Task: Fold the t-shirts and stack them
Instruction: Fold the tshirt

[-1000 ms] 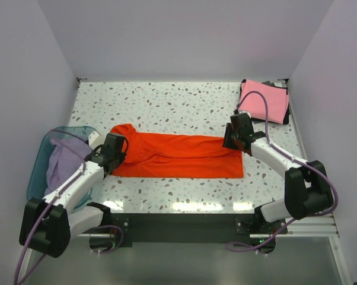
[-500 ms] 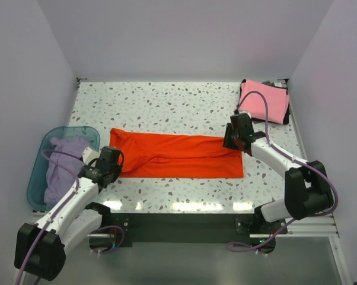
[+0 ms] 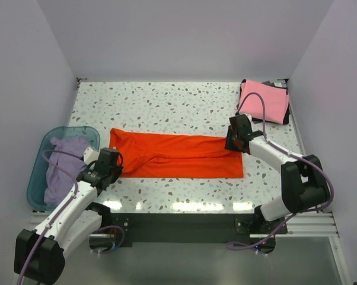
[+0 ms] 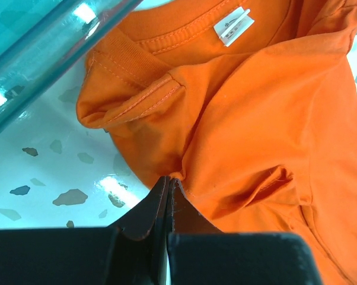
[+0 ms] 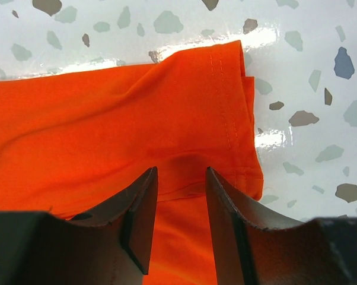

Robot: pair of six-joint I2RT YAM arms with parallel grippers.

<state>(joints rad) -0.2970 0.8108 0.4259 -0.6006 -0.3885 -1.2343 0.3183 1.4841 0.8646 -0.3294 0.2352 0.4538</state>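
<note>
1. Folding the orange-red t-shirt (image 3: 175, 155) appears to be the step in hand. It lies as a long narrow band across the middle of the speckled table (image 3: 166, 107), collar to the left and hem to the right, with its sides seemingly already turned in.
2. The left gripper (image 4: 168, 181) is closed and pinches a pucker of orange cloth just below the collar, whose white label (image 4: 233, 26) faces up. The teal basin (image 3: 36, 169) stands just beside this end.
3. The right gripper (image 5: 179, 175) rests at the far hem corner with its jaws apart, orange cloth showing in the gap. It does not look clamped on anything.
4. The next move probably calls for the right jaws to close on the hem. One end would then be carried over the other to halve the band, both edges kept level so the cloth does not skew or bunch.
5. After that, the folded shirt would belong with the pink t-shirt (image 3: 264, 101), which lies folded at the far right corner.
6. Count:
   - three t-shirts: one orange-red, one pink and one lavender t-shirt (image 3: 63, 166), the last crumpled inside the basin and not yet folded
   - one basin
   - two grippers
</note>
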